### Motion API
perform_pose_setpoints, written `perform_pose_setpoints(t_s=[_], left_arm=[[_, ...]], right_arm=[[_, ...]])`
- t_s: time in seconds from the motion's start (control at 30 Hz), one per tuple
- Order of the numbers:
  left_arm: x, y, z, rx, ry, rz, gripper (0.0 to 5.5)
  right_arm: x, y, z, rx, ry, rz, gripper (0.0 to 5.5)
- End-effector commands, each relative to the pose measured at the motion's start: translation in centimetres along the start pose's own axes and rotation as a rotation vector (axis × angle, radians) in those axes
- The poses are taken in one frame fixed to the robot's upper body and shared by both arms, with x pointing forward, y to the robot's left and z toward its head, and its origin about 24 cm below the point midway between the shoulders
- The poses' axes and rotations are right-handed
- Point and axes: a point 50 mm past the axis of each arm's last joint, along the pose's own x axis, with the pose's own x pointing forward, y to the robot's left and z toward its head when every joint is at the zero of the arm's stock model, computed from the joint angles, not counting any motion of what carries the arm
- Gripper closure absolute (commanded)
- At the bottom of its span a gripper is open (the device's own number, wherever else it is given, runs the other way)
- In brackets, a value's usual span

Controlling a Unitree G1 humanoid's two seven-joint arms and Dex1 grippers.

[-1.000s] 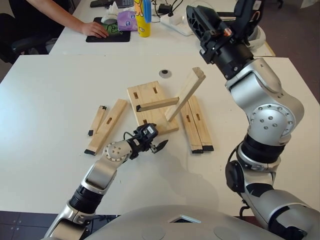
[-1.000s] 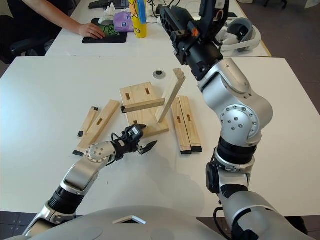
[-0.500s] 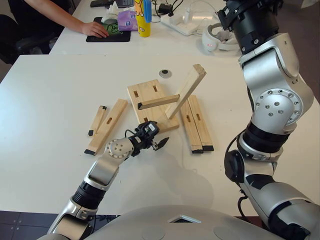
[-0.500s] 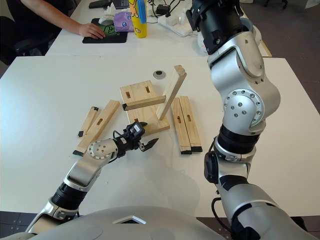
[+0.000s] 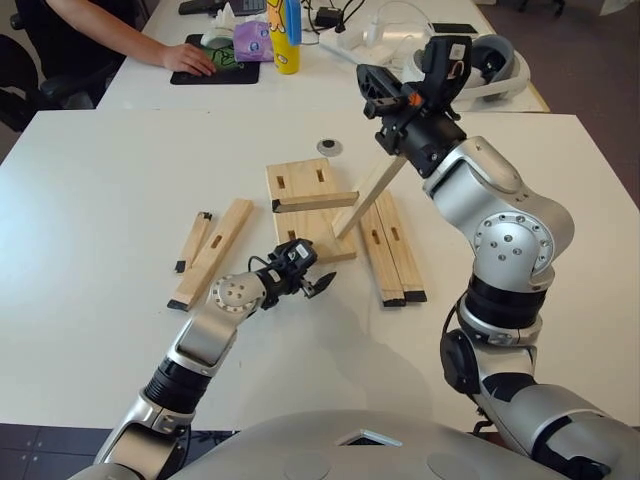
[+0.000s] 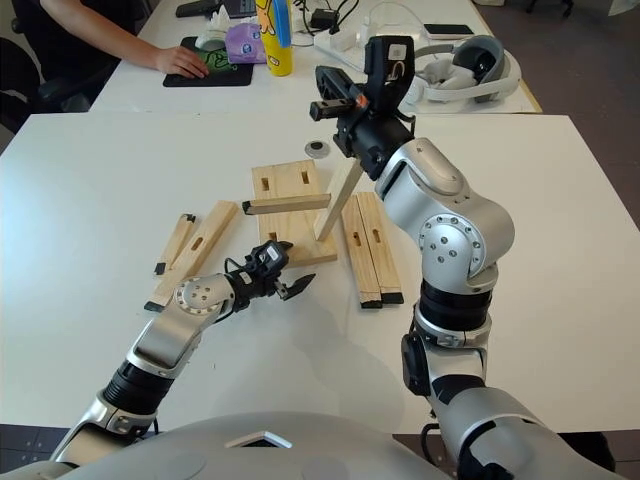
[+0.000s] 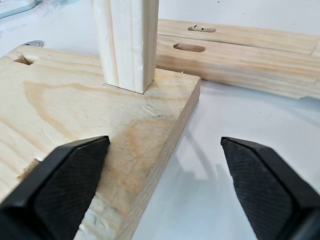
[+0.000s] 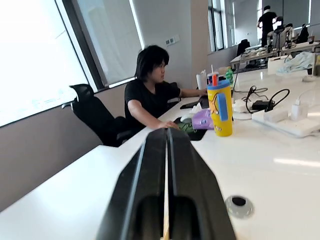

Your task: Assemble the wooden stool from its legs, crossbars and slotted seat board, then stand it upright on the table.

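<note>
The slotted seat board [image 5: 300, 185] lies flat mid-table. One leg [image 5: 368, 196] stands tilted in its near right slot, and a crossbar [image 5: 315, 202] runs from that leg across the board. My right gripper [image 5: 368, 78] is shut and hovers just above and behind the leg's top end; in the right wrist view its fingers [image 8: 166, 150] are pressed together. My left gripper [image 5: 315, 283] is open at the board's near corner [image 7: 165, 100], one finger on each side. Two more legs [image 5: 388, 250] lie side by side to the right of the board.
Left of the board lie another leg [image 5: 212, 252] and a short crossbar [image 5: 194, 240]. A small metal disc [image 5: 330, 147] sits behind the board. On the far table are a yellow bottle [image 5: 288, 35], a headset [image 5: 485, 60] and a person's hand [image 5: 190, 60] on a black mat.
My right arm swung down from high behind the table to just over the leg's top. The board, leg and crossbar turned slightly. My left gripper stayed at the board's corner.
</note>
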Motion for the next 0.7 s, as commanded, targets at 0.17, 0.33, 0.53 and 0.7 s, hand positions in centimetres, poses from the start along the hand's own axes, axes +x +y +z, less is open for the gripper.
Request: perform_pose_setpoints(t_s=[0.17,0.33,0.53,0.7], left_arm=[[-0.3,-0.3,-2.5,-0.057,0.124,-0.013,1.37],[-0.2,-0.2,-2.2,-0.049,0.118,-0.026,1.37],[-0.4,-0.1,-2.4,-0.061,0.123,-0.015,1.37],[-0.6,-0.2,-2.4,-0.076,0.119,0.011,1.37]], right_arm=[[-0.6,0.0,-2.0,-0.077,0.152,0.009,5.48],[-3.2,0.0,-8.0,-0.106,0.481,-0.019,5.48],[-0.8,-1.8,1.2,-0.061,-0.056,-0.092,5.48],[-4.1,-7.3,-0.6,-0.221,0.116,-0.294,5.48]])
